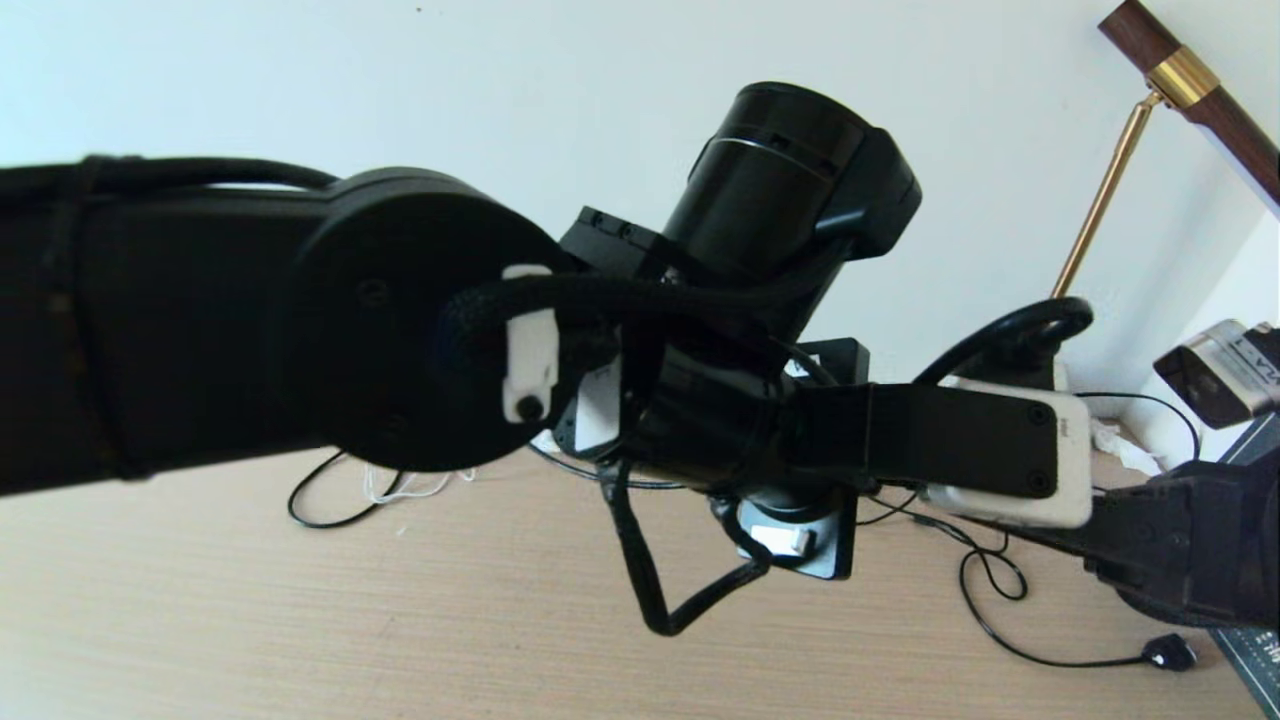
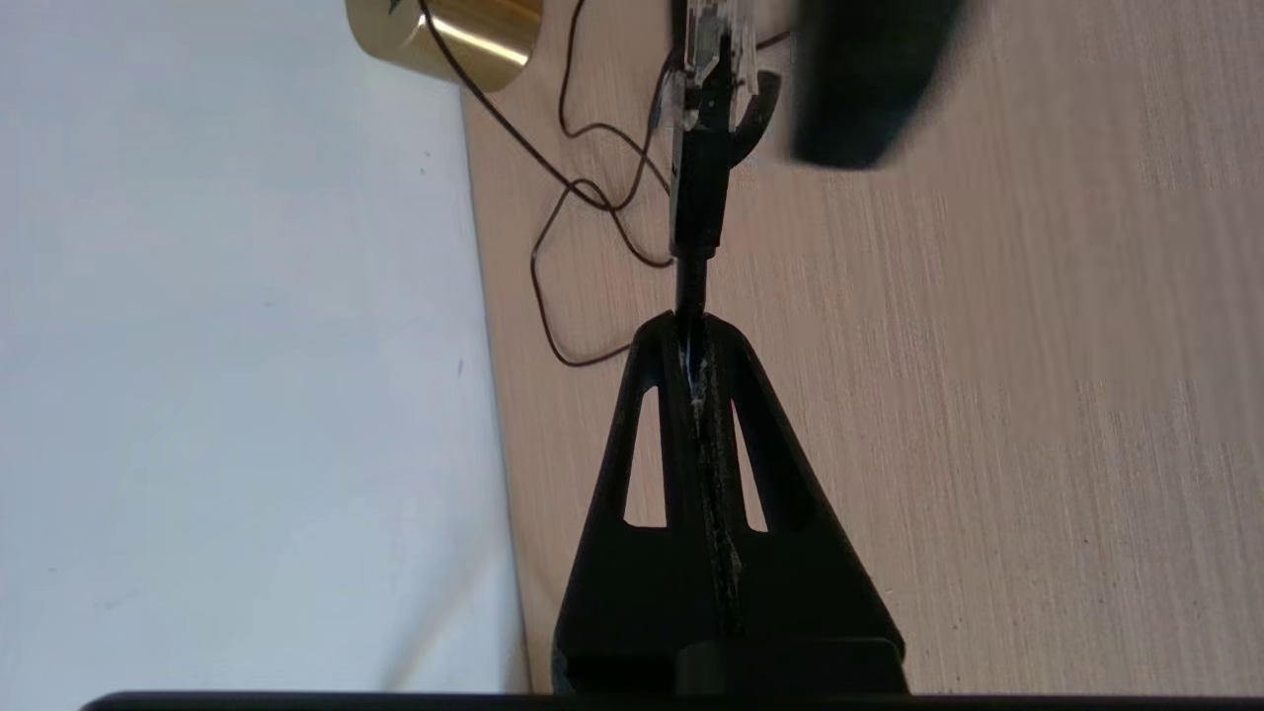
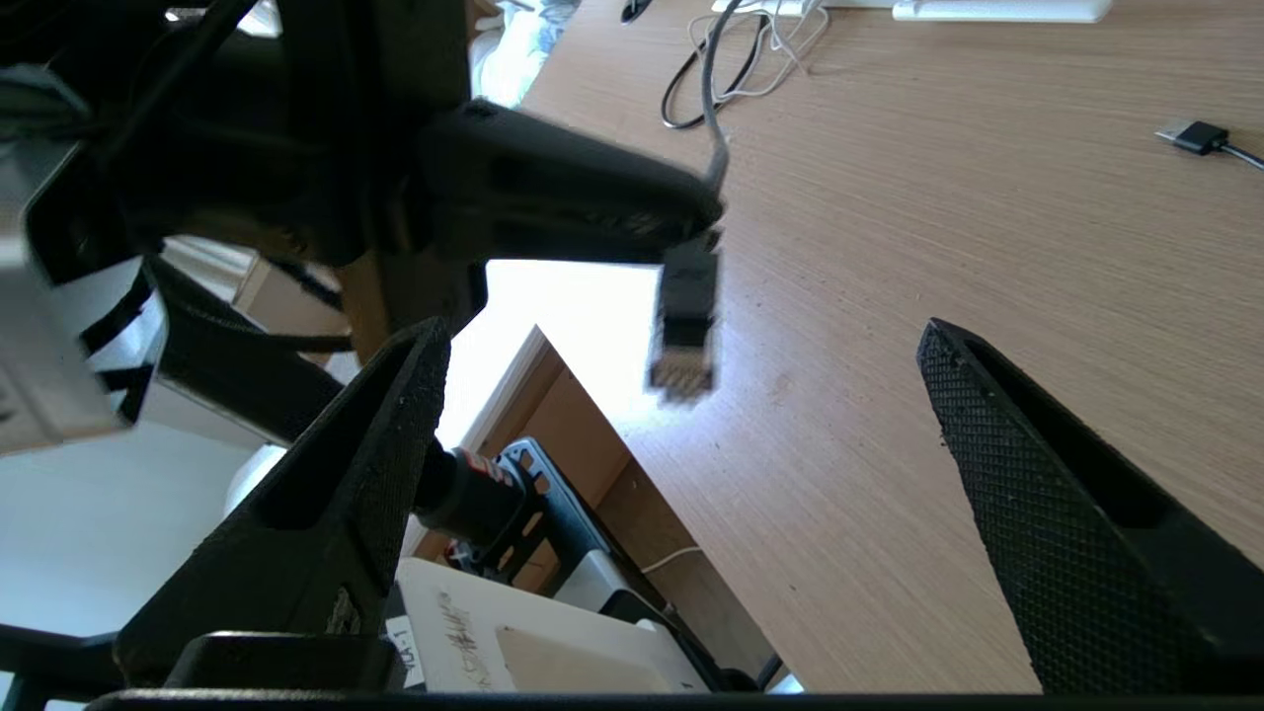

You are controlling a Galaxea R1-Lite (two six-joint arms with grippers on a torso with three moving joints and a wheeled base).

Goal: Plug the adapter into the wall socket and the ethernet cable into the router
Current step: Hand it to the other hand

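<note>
Light wood-grain desk (image 3: 987, 247) against a pale wall, brass lamp stem at the back right in the head view. Left gripper (image 2: 691, 331) has its fingers pressed together, clamped on the ethernet cable (image 2: 697, 197) just behind its plug; the black plug with clear tip sticks out past the fingertips, held in the air above the desk. In the right wrist view the same plug (image 3: 683, 331) hangs from the left gripper's tip, off the surface, between the right gripper's two fingers as seen from that camera but beyond them, not touching either. Right gripper (image 3: 681, 425) has its fingers spread wide apart, nothing between the textured pads (image 3: 997, 415), positioned near the desk edge facing the left gripper. In the head view the left arm fills most of the frame, so both grippers are mostly hidden there; the right arm shows at the lower right edge. A white flat body (image 3: 997, 10), probably the router, lies at the far edge of the desk in the right wrist view, well apart from the plug. Loose white cord (image 3: 780, 39) coiled near it. Thin black cord with a small USB-like end (image 3: 1195, 135) lies on the desk, also well apart. Adapter and wall socket can't be made out.
</note>
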